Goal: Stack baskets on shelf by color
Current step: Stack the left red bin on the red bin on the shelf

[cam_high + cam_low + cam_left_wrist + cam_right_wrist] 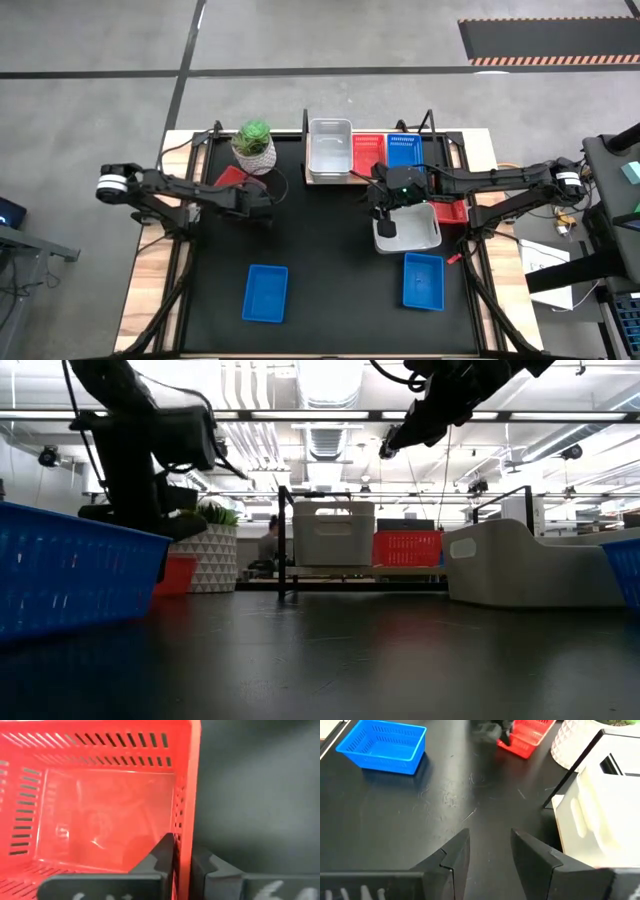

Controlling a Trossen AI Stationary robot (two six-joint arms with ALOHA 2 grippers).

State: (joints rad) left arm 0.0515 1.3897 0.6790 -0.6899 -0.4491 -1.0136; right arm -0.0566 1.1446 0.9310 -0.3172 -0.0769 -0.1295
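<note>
High view: the red basket [232,178] is seen beside the plant pot [254,146], left of the shelf [480,150]. Left wrist view: its thin slotted wall is pinched by the left gripper [182,857]; light, flexible plastic is judged best gripped at the rim. Right wrist view: the right gripper [490,847] is spread, empty.

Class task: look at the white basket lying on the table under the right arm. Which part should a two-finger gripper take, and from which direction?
Grip the thin upright wall of the white basket at its rim, descending from above with one finger inside and one outside. Its open top faces up and it sits flat. The right gripper, open, hovers over its near-left edge. The left gripper pinches a red basket wall likewise.
</note>
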